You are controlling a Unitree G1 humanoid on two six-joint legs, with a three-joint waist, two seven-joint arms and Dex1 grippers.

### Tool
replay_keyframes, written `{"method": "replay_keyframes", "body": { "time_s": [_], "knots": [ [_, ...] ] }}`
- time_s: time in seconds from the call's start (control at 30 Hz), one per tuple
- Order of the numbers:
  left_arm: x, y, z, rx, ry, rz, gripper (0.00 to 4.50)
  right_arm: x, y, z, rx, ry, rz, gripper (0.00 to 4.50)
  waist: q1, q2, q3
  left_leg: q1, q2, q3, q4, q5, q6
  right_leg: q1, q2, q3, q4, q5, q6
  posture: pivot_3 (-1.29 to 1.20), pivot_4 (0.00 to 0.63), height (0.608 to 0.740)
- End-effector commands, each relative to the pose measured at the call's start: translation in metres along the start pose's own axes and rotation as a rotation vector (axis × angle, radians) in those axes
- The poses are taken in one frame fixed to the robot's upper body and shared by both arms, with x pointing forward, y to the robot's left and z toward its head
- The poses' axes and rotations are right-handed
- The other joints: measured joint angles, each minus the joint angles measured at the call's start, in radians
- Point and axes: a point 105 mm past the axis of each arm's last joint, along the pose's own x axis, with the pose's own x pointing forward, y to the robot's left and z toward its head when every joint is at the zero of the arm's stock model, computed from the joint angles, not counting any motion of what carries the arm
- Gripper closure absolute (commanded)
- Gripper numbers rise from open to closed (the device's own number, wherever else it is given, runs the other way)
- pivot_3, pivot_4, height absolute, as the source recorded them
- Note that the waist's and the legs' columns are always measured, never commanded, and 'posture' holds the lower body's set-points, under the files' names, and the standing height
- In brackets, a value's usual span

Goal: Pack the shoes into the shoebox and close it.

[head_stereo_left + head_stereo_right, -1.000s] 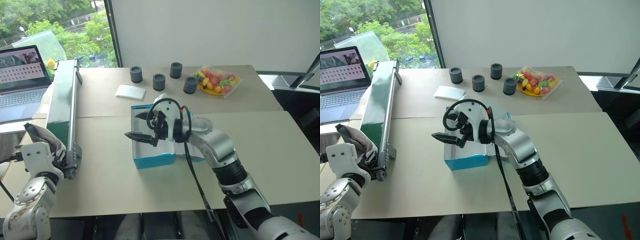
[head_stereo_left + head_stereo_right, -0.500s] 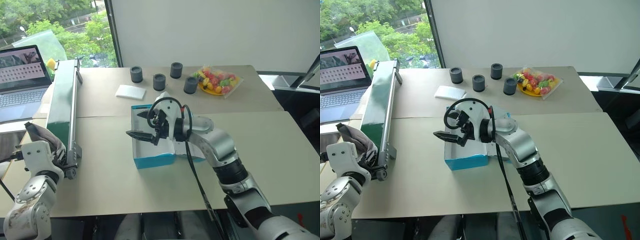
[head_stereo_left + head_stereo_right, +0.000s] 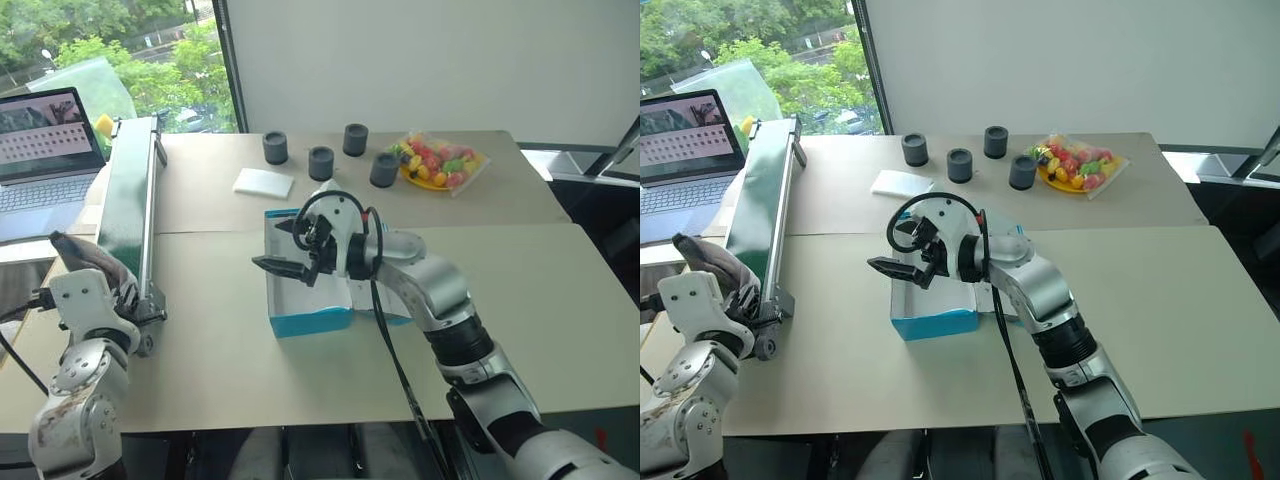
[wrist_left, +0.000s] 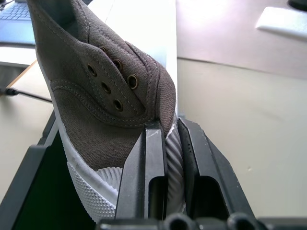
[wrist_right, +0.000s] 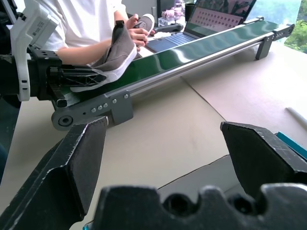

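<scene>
**Claws: left gripping a shoe, right spread over the shoebox**

Left claw (image 4: 171, 158) pinched the whitish sole rim of a grey-brown shoe (image 4: 105, 96) at the near end of the green conveyor (image 3: 128, 215), at the table's (image 3: 520, 290) left edge. Bare table lay between conveyor and turquoise shoebox (image 3: 305, 322). Beyond the box sat a white pad (image 3: 263, 182), four dark cups (image 3: 322, 162) and a bag of sweets (image 3: 438, 160). Right claw (image 3: 283, 248) hung fully spread above the shoebox, holding nothing.
</scene>
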Motion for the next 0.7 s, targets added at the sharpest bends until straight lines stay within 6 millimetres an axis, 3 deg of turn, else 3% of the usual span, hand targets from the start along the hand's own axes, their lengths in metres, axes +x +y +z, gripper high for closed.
{"method": "replay_keyframes", "body": {
  "time_s": [0.03,0.17,0.3,0.4,0.7],
  "knots": [
    [-0.007,-0.019,0.037,0.072,-0.154,-0.044,4.50,-0.001,-0.013,0.021,0.080,-0.077,-0.051,0.00,0.000,0.000,0.000,0.000,0.000,0.000,0.000,0.000,0.000,0.000,0.000,0.000,0.000,0.000,0.000,0.00,0.150,0.726],
    [-0.012,-0.054,0.042,0.209,-0.177,-0.171,4.50,0.002,-0.036,0.026,0.450,-0.113,-0.105,0.00,-0.001,0.000,0.000,0.000,0.000,0.000,0.000,0.000,0.000,0.000,0.000,0.000,0.000,0.000,0.000,0.00,0.150,0.726],
    [-0.032,-0.116,0.043,0.222,-0.204,-0.442,4.50,0.008,-0.043,0.027,0.846,-0.095,-0.028,0.00,0.001,0.000,0.000,-0.001,0.001,-0.001,0.000,0.000,0.000,0.000,0.000,0.000,0.000,0.000,0.000,0.00,0.150,0.726],
    [-0.055,-0.154,0.051,0.168,-0.236,-0.633,4.50,0.015,-0.043,0.033,1.033,-0.102,0.053,0.00,0.002,0.000,0.000,-0.003,0.000,0.000,0.000,0.000,0.000,-0.001,0.000,0.000,-0.001,0.000,0.000,0.00,0.150,0.726],
    [-0.071,-0.179,0.060,0.125,-0.244,-0.775,4.50,0.020,-0.052,0.022,1.141,-0.107,0.024,0.00,-0.007,0.000,0.000,-0.004,0.000,0.007,-0.001,-0.001,0.001,-0.001,0.001,0.000,-0.002,0.000,0.000,0.00,0.150,0.726]
  ]
}}
